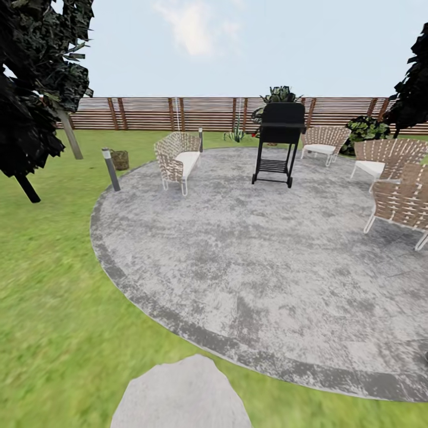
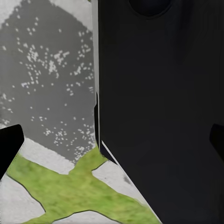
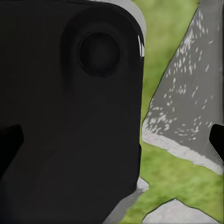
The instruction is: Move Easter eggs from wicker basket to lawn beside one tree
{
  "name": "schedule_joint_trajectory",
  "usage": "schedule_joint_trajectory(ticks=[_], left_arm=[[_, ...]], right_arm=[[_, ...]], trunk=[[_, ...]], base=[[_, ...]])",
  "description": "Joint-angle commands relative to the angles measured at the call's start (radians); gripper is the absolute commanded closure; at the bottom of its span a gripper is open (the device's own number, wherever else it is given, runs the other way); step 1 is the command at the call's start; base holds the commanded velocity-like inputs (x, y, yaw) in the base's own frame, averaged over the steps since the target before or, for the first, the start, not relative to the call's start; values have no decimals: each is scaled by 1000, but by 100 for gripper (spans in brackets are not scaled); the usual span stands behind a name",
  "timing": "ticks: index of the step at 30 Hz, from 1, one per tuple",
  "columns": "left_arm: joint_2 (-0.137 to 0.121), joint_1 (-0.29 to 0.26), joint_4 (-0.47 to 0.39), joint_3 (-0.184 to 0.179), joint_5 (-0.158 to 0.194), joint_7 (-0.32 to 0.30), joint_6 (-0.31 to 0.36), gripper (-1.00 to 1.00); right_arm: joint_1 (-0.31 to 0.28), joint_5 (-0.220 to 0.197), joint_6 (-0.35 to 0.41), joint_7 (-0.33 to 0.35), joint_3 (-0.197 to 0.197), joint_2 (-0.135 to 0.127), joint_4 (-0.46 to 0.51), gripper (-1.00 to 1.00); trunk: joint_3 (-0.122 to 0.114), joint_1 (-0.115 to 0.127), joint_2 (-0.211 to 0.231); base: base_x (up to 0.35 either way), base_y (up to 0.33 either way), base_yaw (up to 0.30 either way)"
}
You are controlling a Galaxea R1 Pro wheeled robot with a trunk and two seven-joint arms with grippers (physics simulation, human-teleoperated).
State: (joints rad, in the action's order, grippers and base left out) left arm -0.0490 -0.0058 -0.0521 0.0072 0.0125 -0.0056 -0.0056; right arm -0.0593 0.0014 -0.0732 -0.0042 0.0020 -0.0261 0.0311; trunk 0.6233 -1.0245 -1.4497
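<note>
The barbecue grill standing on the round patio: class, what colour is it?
Black all over. The grill shows best in the head view, standing on the mottled grey stone patio.

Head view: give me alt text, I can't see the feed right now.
A wicker basket sits far off on the lawn, left of a round grey stone patio and beside a short post. On the patio stand a black grill and wicker chairs; a wooden fence runs behind.

A dark robot body (image 2: pixel 158 116) (close up) over grass (image 2: pixel 79 191) and grey paving (image 2: pixel 51 84).
</note>
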Motion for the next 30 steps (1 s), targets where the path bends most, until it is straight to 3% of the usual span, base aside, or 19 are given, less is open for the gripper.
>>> schedule_joint_trajectory(ticks=[1,30], left_arm=[[0,0,0,1,1,-1,-1,-100],[0,0,0,1,1,-1,-1,-100]], right_arm=[[-1,0,-3,0,0,0,-1,-100],[-1,0,-3,0,0,2,0,-100]], trunk=[[1,-1,0],[1,-1,0]], base=[[322,0,0],[322,0,0]])
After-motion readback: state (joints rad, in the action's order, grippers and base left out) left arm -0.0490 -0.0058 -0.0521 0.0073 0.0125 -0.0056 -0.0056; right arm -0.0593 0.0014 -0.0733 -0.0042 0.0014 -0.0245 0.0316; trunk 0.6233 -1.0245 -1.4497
